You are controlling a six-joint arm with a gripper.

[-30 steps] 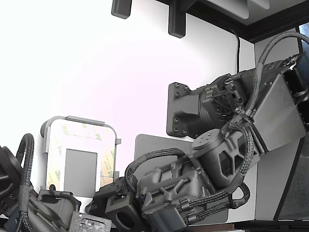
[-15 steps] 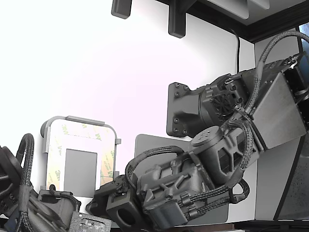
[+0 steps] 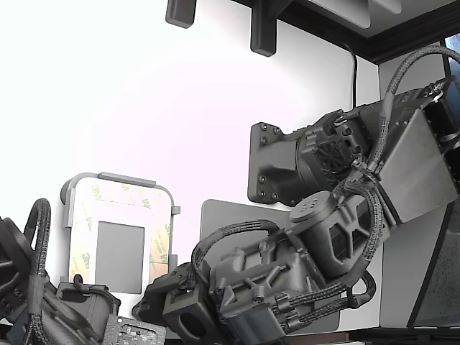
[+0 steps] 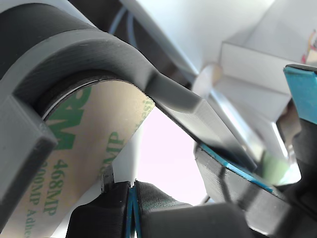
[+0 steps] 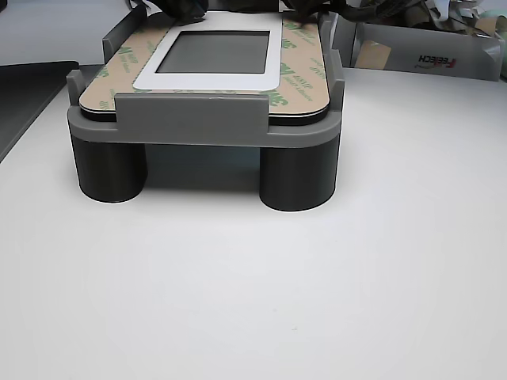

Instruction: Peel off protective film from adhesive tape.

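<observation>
Gripper (image 3: 154,305) at plate's near corner, protective film (image 4: 74,163) just beside it, jaw state unclear

Arm (image 3: 316,237) low, pincer (image 4: 163,198) state unclear

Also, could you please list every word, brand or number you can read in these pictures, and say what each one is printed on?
"3M", green, partly cut off: on the protective film in the wrist view.
"468MP": on the same film, below the logo.
"200MP Adhe…", cut off at the frame edge: same film.
Green logos on the film in the other view: too skewed to read reliably.
Red-and-black lettering on the white box: "FEETECH".
</observation>
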